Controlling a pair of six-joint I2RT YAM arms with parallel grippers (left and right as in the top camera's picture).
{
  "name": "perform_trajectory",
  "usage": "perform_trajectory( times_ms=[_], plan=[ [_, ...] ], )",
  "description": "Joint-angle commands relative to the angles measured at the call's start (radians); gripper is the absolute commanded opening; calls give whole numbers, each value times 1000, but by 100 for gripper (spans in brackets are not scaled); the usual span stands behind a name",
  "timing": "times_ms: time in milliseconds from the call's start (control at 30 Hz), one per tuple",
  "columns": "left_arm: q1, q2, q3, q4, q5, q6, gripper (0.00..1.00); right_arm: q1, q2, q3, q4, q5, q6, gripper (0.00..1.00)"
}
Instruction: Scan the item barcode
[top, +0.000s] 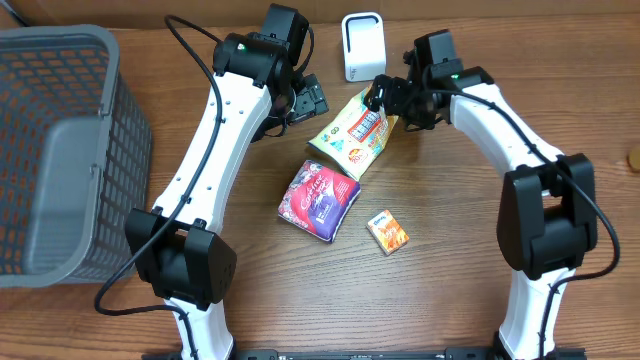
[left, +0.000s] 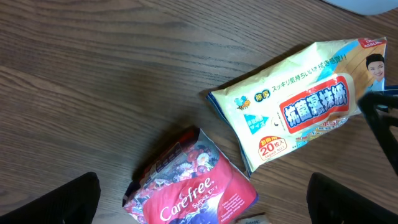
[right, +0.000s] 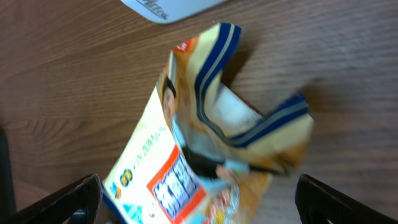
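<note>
The item, a yellow wet-wipes pack (top: 350, 137) with a red label, lies on the wooden table just in front of the white barcode scanner (top: 362, 47). My left gripper (top: 308, 100) hovers at its left, open and empty. In the left wrist view the pack (left: 298, 112) lies flat, ahead and to the right of the wide jaws (left: 202, 205). My right gripper (top: 386, 98) stands open over the pack's far end. In the right wrist view that crumpled end (right: 211, 143) sits between the spread fingers (right: 62, 202), with neither touching it. The scanner's edge (right: 168, 7) shows at the top.
A red and purple Carefree pack (top: 318, 200) lies below the wipes, seen also as the pack (left: 193, 186) under my left jaws. A small orange box (top: 388, 232) sits to its right. A grey mesh basket (top: 130, 130) fills the left side. The right gripper's finger (left: 379, 118) touches the frame's right edge.
</note>
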Motion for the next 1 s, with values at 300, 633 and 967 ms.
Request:
perform_trajectory(
  times_ms=[300, 633, 967],
  plan=[
    [-2, 37, 4, 2, 5, -3, 97, 35, 146, -10, 32, 29, 8, 87],
    [-5, 75, 3, 16, 13, 0, 96, 27, 143, 0, 18, 38, 8, 4],
    [-10, 87, 3, 12, 13, 24, 97, -106, 26, 163, -354, 361, 8, 4]
  ],
)
